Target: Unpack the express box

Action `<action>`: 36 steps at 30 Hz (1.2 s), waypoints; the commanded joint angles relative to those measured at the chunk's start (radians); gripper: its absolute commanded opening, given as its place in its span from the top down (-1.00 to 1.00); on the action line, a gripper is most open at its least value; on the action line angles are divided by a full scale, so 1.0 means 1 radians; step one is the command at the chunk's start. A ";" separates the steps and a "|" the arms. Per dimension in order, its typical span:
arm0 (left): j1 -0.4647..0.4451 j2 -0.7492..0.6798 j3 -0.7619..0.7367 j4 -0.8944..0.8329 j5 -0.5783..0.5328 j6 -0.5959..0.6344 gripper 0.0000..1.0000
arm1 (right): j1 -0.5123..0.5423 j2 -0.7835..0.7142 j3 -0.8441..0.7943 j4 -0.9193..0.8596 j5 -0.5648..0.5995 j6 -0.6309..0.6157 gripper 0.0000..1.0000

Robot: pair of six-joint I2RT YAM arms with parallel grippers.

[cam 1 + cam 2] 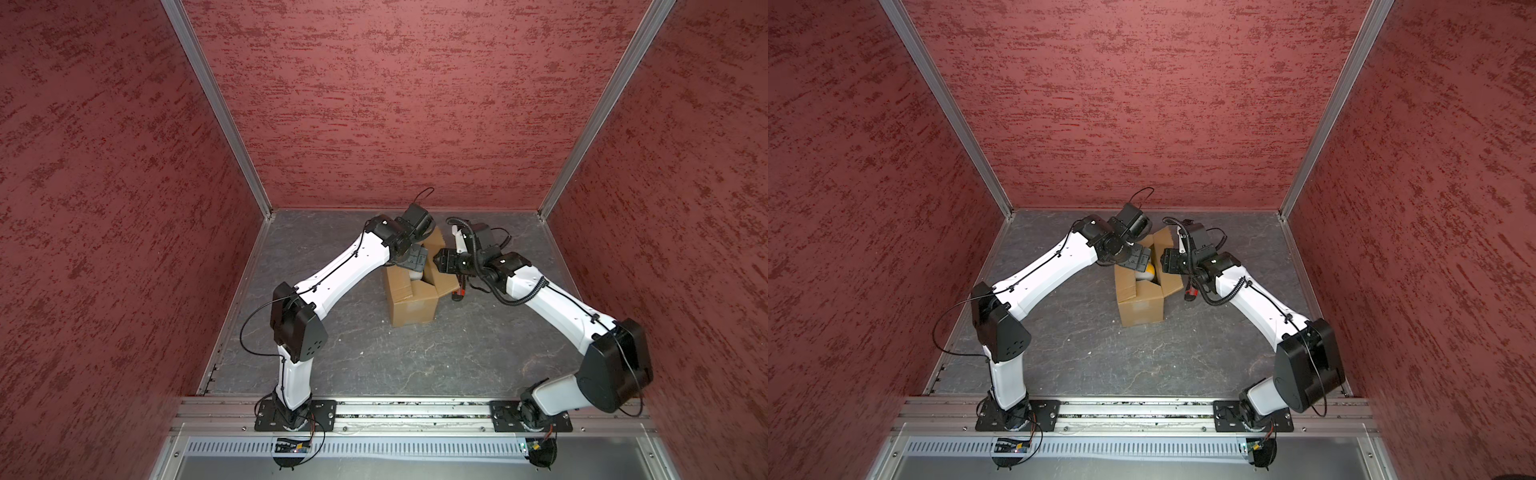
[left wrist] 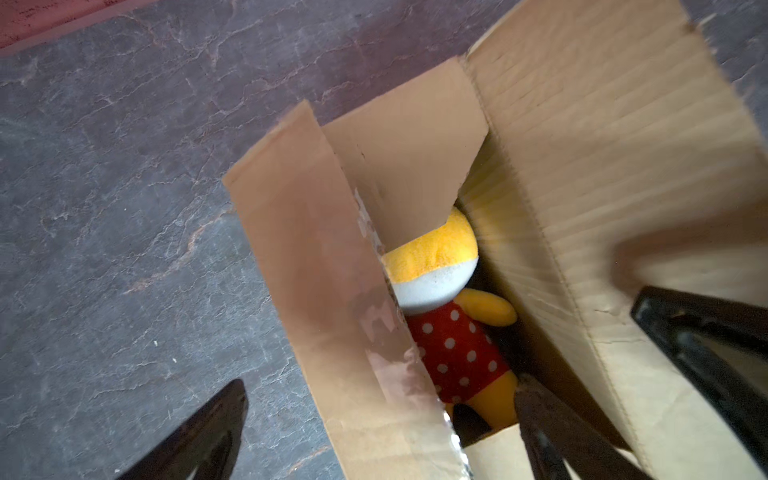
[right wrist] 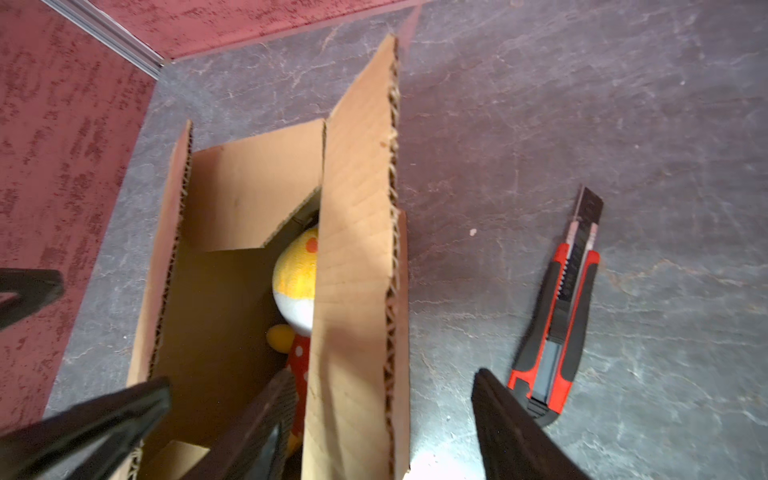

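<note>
Centrally on the grey worktop (image 1: pixel 374 361), open express box (image 1: pixel 413 309), yellow plush toy (image 2: pixel 432 257) inside. Left tool (image 2: pixel 382 384) spread wide astride one flap (image 2: pixel 324 291); right tool (image 3: pixel 384 374) apart astride the opposite flap (image 3: pixel 357 249), utility knife (image 3: pixel 561 324) nearby.

In both top views the toy (image 1: pixel 1148 272) inside the box (image 1: pixel 1142 307) is only a small spot; the left arm (image 1: pixel 1038 270) and the flaps (image 1: pixel 1127 282) cover the rest. The knife (image 1: pixel 1190 293), at 3 o'clock from the box, lies mostly under the right arm (image 1: pixel 1246 286). In the left wrist view, the picture's edge cuts off the fingers (image 2: pixel 208 432) of the left claw (image 2: pixel 382 384).
</note>
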 commanded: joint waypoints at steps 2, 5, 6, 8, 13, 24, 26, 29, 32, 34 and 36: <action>-0.008 0.027 0.035 -0.045 -0.051 0.012 -0.99 | -0.012 -0.024 -0.022 0.066 -0.039 0.013 -0.27; -0.008 0.040 0.040 -0.048 -0.064 0.019 -0.99 | -0.015 -0.026 -0.030 0.077 -0.047 0.016 -0.18; -0.008 0.045 0.041 -0.049 -0.072 0.020 -0.99 | -0.015 -0.025 -0.034 0.080 -0.050 0.018 -0.14; -0.007 0.052 0.044 -0.052 -0.083 0.022 -0.99 | -0.017 -0.025 -0.037 0.083 -0.052 0.020 -0.08; -0.006 0.068 0.046 -0.065 -0.112 0.024 -0.99 | -0.020 -0.055 -0.048 0.091 -0.052 0.024 0.05; 0.009 0.028 0.009 -0.067 -0.163 0.020 -0.99 | -0.027 -0.063 -0.054 0.096 -0.051 0.025 0.43; 0.012 0.013 -0.004 -0.060 -0.166 0.019 -0.99 | -0.027 -0.058 -0.053 0.096 -0.054 0.024 0.49; 0.015 -0.006 -0.014 -0.057 -0.174 0.017 -0.99 | -0.028 -0.056 -0.051 0.094 -0.053 0.024 0.54; 0.020 -0.026 -0.031 -0.057 -0.183 0.014 -0.99 | -0.030 -0.056 -0.051 0.091 -0.051 0.024 0.58; 0.024 -0.042 -0.047 -0.055 -0.188 0.010 -0.99 | -0.030 -0.058 -0.051 0.089 -0.051 0.023 0.61; 0.027 -0.062 -0.066 -0.049 -0.193 0.005 -0.99 | -0.031 -0.059 -0.051 0.089 -0.053 0.023 0.63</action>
